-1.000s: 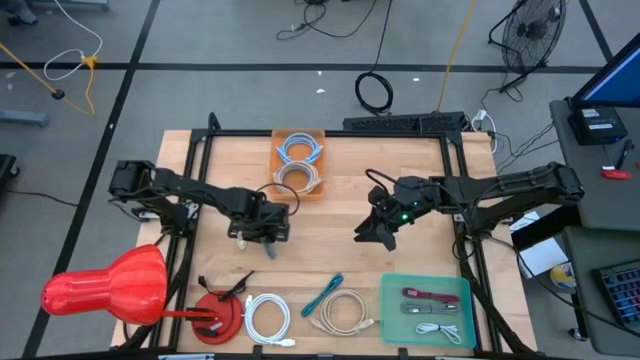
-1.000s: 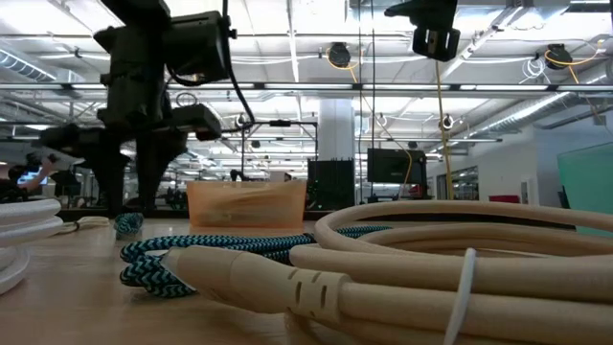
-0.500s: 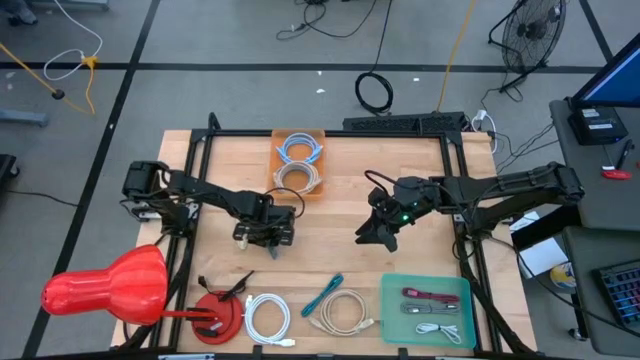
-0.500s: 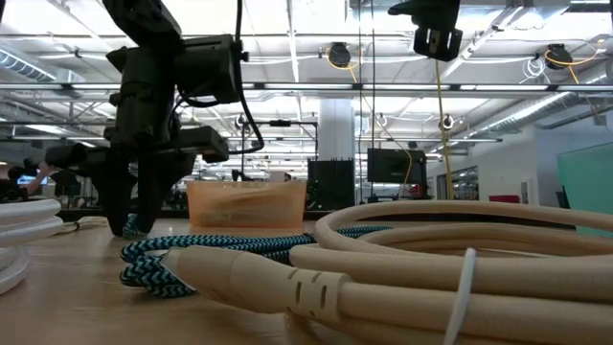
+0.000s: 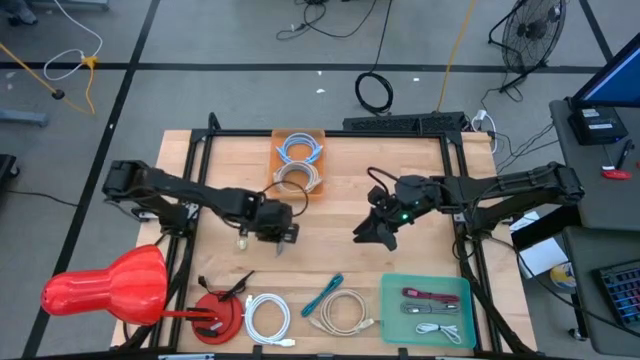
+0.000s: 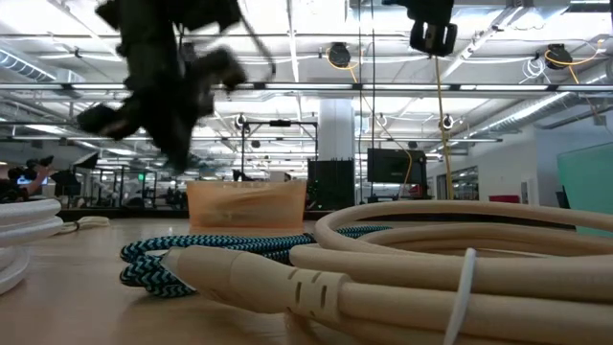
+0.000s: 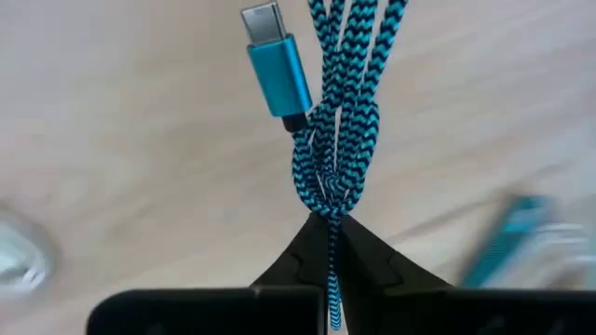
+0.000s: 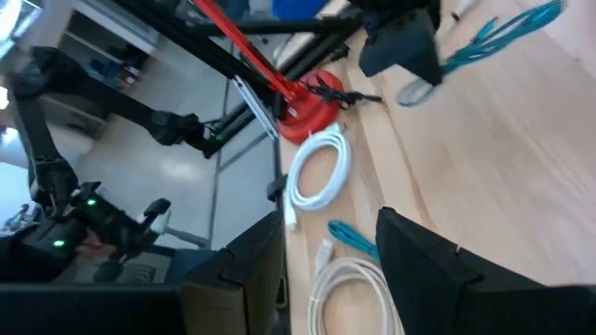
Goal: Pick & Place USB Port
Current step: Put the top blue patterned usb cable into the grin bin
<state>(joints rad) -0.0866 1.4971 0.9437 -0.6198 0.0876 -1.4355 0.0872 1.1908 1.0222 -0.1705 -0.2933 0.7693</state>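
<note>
A blue-and-black braided USB cable (image 7: pixel 335 102) with a blue metal plug (image 7: pixel 277 70) sticks out past the shut fingertips of my left gripper (image 7: pixel 331 221). In the high view that gripper (image 5: pixel 278 238) hovers left of the table's middle. The right wrist view shows it from afar with the teal cable (image 8: pixel 498 35) trailing from it. My right gripper (image 5: pixel 372 234) stands open in the air right of the middle, with nothing between its fingers (image 8: pixel 424 265). My left gripper pinches the bunched braided strands (image 7: pixel 326 200) between its two fingertips, a little behind the plug. Several strands lie together in the pinch. The fingers slant steeply down from above and lie along the strands. Cable and plug hang above the wooden top.
An orange bin (image 5: pixel 300 160) with coiled cables stands at the far middle. A green tray (image 5: pixel 392 312) with cables lies at the near right. A white cable (image 5: pixel 268 316), a beige cable (image 5: pixel 343 312) and another blue cable (image 5: pixel 325 293) lie near the front edge. A red stand (image 5: pixel 215 315) is near left.
My left gripper has shut on the braided cable as it rose and shifted slightly toward the table's right. The cable has come up off the wood with it. In the low view the gripper now hangs well above the table.
</note>
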